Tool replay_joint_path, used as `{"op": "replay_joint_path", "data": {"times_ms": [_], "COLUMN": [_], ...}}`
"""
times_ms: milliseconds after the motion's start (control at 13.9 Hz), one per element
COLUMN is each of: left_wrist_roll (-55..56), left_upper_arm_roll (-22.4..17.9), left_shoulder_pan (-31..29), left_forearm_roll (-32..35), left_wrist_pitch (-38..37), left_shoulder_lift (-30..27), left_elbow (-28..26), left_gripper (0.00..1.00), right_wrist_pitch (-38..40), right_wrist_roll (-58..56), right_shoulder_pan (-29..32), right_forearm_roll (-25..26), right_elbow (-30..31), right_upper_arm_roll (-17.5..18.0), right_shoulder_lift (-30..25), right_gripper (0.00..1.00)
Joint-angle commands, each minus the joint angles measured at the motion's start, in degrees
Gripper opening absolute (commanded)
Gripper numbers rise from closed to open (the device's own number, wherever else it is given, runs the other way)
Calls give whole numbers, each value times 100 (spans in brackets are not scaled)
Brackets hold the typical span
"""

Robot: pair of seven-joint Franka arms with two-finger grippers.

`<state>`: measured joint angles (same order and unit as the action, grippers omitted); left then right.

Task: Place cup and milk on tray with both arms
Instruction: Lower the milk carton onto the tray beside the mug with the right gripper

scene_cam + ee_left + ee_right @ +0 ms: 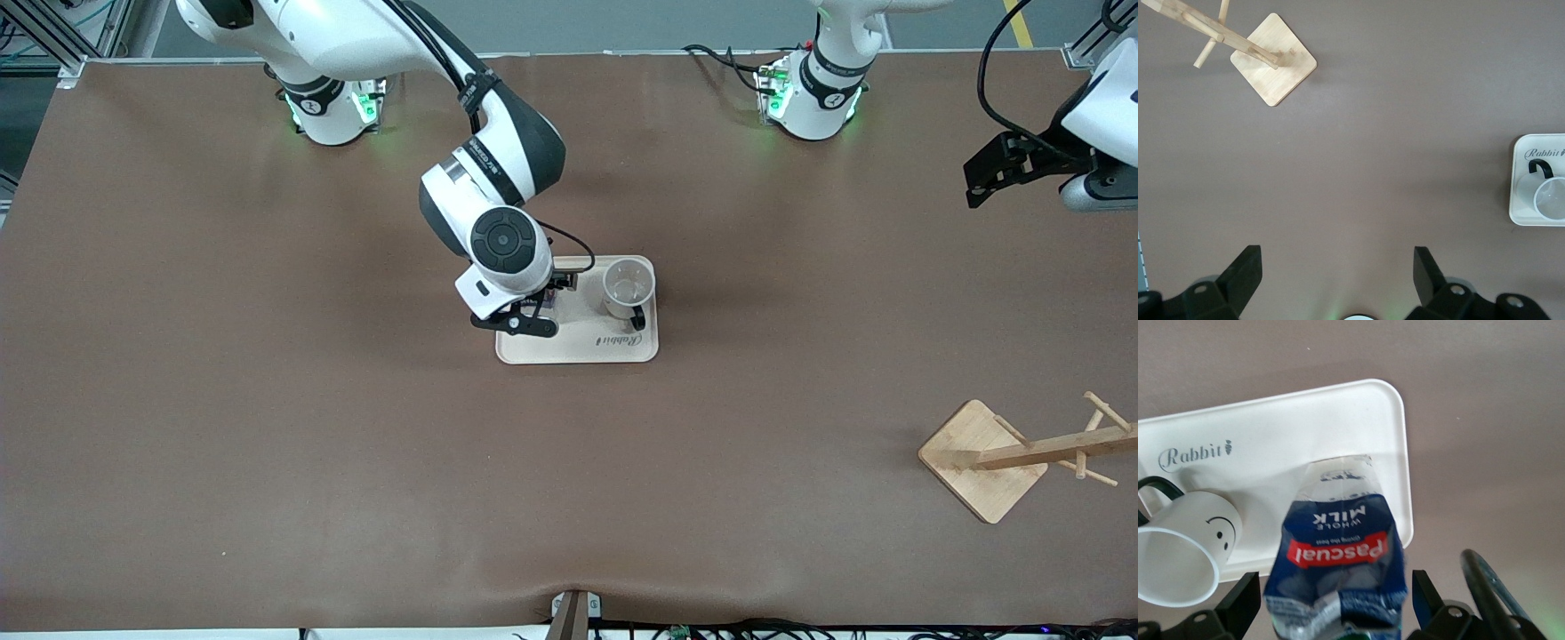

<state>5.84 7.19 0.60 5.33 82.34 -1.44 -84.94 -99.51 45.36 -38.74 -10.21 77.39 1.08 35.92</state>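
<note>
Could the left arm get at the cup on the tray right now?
Probably yes. The left gripper hangs open over bare table near its own end, and the cup stands upright on the tray, its side toward that arm unblocked. The right gripper flanks the milk beside it.

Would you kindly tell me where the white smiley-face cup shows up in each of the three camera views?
Front view: the cup stands on the tray, at the end toward the left arm's side of the table.
Left wrist view: the cup is at the picture's edge, partly cut off, on the tray.
Right wrist view: the cup is beside the milk.
Shared landmark: the tray's "Rabbit" script.
</note>
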Motion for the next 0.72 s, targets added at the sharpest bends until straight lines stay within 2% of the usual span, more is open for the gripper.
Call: {"op": "replay_joint_path", "data": {"times_ms": [0, 360, 504, 648], "left_wrist_roll": [-100, -100, -92, -92], "left_upper_arm_roll": [-34, -42, -33, -25], "left_shoulder_pan": [19, 19, 45, 28], "left_forearm_roll": [-59, -24, 29, 38], "left_wrist_pitch": [81, 89, 89, 89], "left_shoulder_lift": [-181, -181, -181, -173], "left_elbow": [-163, -172, -224, -225], "left_gripper": [100, 100, 100, 100], "right_wrist_pitch": [518, 827, 1072, 1345], "right_wrist_roll": [-36, -27, -36, -45], "right_shoulder_pan": [112, 244, 280, 612], "right_forearm_roll": [63, 72, 133, 125], "right_elbow": [-337, -768, -1084, -1305], "right_upper_arm_roll": [15, -46, -186, -170], "right_shoulder_lift": [-85, -94, -120, -138], "right_gripper": [100, 100, 100, 100]}}
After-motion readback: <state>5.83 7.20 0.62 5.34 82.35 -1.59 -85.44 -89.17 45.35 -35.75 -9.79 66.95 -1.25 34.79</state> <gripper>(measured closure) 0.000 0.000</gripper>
